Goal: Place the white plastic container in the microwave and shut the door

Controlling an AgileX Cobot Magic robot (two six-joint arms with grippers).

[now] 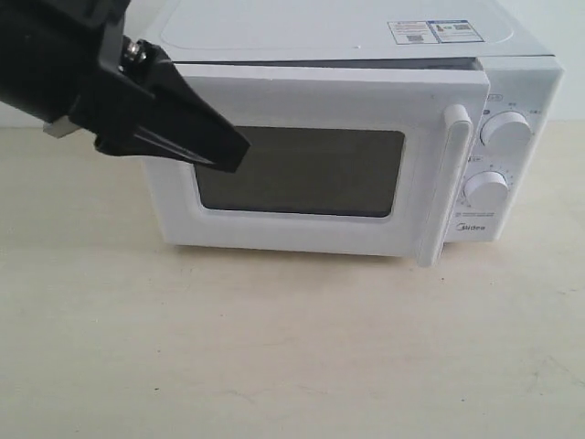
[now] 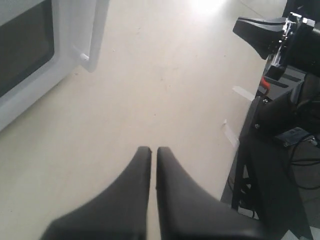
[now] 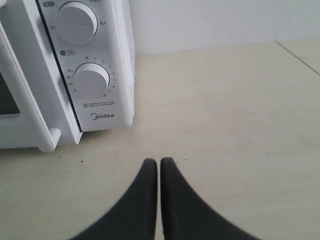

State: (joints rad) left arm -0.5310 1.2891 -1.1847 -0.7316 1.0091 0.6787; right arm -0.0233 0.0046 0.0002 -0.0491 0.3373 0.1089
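The white Midea microwave (image 1: pixel 366 37) stands at the back of the table. Its door (image 1: pixel 302 96), with a dark mesh window and a vertical bar handle (image 1: pixel 450 183), is nearly closed and stands a little out from the body at the handle side. The white plastic container is not visible in any view. My left gripper (image 1: pixel 236 155) hovers shut and empty in front of the door's left part; in its wrist view the gripper (image 2: pixel 154 150) is over bare table beside the door (image 2: pixel 65 50). My right gripper (image 3: pixel 159 161) is shut and empty, low over the table, facing the microwave's knob panel (image 3: pixel 120 50).
Two round knobs (image 1: pixel 505 130) (image 1: pixel 486 189) sit on the right panel. The beige table (image 1: pixel 274 347) spreads in front of the microwave. In the left wrist view, the table's edge and a black frame with cables (image 2: pixel 280 125) lie beyond the fingers.
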